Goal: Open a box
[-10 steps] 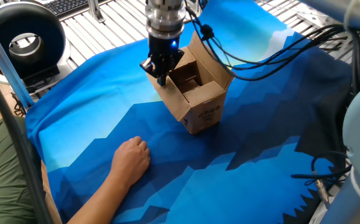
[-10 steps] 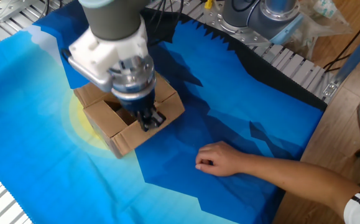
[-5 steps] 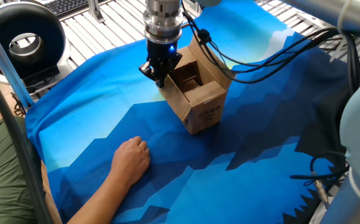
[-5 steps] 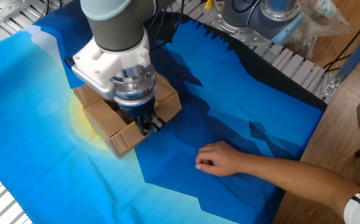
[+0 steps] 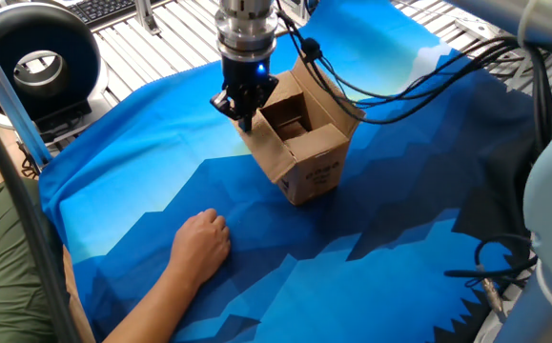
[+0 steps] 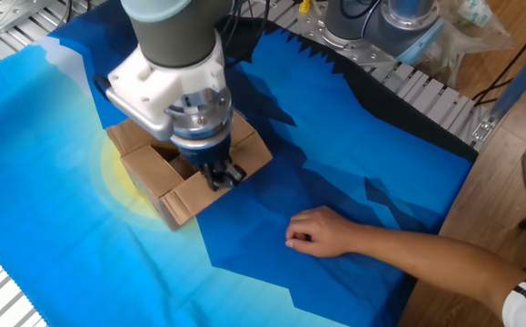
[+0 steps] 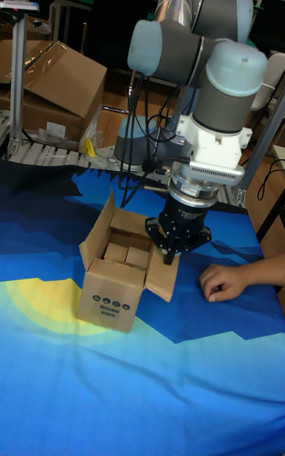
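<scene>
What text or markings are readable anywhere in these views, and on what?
No words can be read in any view.
Box, front side: dark print, a row of round symbols above a line of text, too small to read.
Same box in one fixed view: dark print on the side facing the camera, blurred.
Larger carton behind the table: white label, illegible.
Gripper: blue light and small white lettering, illegible.

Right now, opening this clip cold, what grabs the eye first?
The gripper stands at one side flap of the brown box, mid-table on a bright blue cloth; the flaps are spread and smaller cartons show inside. A person's hand rests flat on the cloth, near the box but apart from it. Whether the fingers pinch the flap is not clear.
</scene>
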